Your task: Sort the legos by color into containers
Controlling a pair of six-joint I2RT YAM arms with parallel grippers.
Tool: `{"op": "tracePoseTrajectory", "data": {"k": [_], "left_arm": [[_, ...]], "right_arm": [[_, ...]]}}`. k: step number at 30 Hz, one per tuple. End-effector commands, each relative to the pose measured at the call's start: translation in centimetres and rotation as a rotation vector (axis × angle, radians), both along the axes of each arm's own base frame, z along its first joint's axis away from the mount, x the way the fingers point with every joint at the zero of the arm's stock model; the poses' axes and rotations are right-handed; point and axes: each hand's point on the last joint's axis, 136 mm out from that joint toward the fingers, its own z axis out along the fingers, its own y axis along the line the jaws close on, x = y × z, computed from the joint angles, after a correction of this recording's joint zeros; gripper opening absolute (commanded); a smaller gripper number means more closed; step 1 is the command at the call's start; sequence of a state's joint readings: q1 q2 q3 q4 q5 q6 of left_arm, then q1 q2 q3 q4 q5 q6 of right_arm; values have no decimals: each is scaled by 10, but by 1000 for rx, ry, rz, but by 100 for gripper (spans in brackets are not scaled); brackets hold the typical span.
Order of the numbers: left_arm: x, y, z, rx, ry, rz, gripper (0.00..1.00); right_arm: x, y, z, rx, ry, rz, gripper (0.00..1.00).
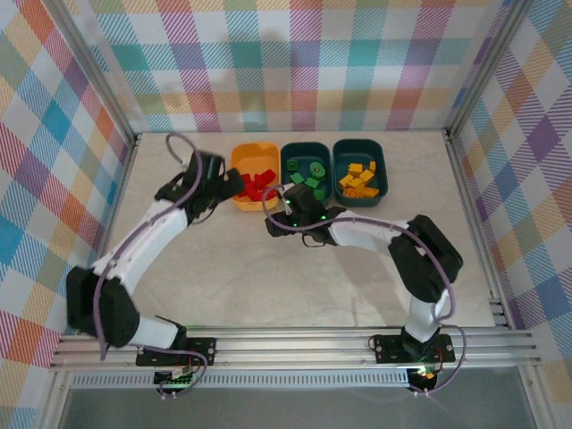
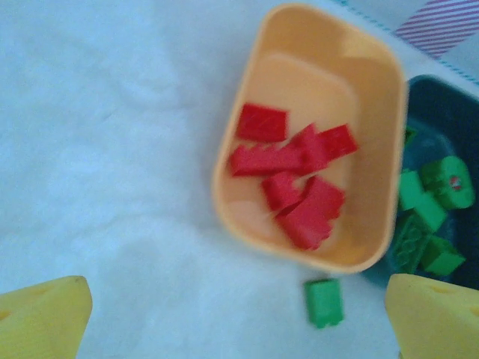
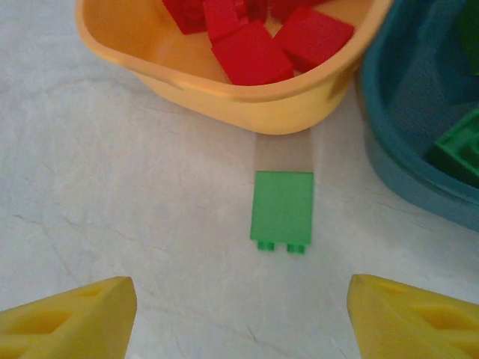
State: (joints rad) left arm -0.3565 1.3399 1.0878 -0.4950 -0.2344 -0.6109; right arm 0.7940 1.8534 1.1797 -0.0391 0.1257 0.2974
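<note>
A single green lego (image 3: 282,207) lies flat on the table, just in front of the yellow-orange container (image 3: 247,105), which holds several red legos (image 2: 299,187). My right gripper (image 3: 239,321) is open. It sits low over the table a short way in front of that green lego, with nothing between its fingers. My left gripper (image 2: 239,329) hovers open and empty near the same container (image 2: 299,75), and the green lego (image 2: 323,301) lies well below its fingers. A teal container (image 2: 441,105) to the right holds several green legos (image 2: 434,209). Another teal container (image 1: 353,152) holds yellow legos (image 1: 359,179).
The three containers stand side by side at the back of the table, near the checkered rear wall. Both arms (image 1: 161,223) (image 1: 393,241) reach in toward the yellow-orange container from left and right. Metal frame posts (image 1: 474,223) edge the table.
</note>
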Motion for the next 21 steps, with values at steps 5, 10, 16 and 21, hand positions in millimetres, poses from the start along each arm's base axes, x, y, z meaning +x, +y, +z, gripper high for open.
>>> {"op": "tracePoseTrajectory", "data": {"k": [5, 10, 16, 21], "left_arm": [[-68, 29, -80, -90, 74, 147, 100], [-87, 30, -92, -127, 84, 139, 100], [-88, 29, -95, -129, 93, 127, 100], [-87, 28, -97, -119, 100, 121, 100]], "right_arm": [[12, 10, -40, -138, 39, 10, 72], [24, 16, -61, -193, 34, -5, 68], [31, 22, -70, -247, -6, -16, 54], [26, 25, -59, -267, -56, -9, 34]]}}
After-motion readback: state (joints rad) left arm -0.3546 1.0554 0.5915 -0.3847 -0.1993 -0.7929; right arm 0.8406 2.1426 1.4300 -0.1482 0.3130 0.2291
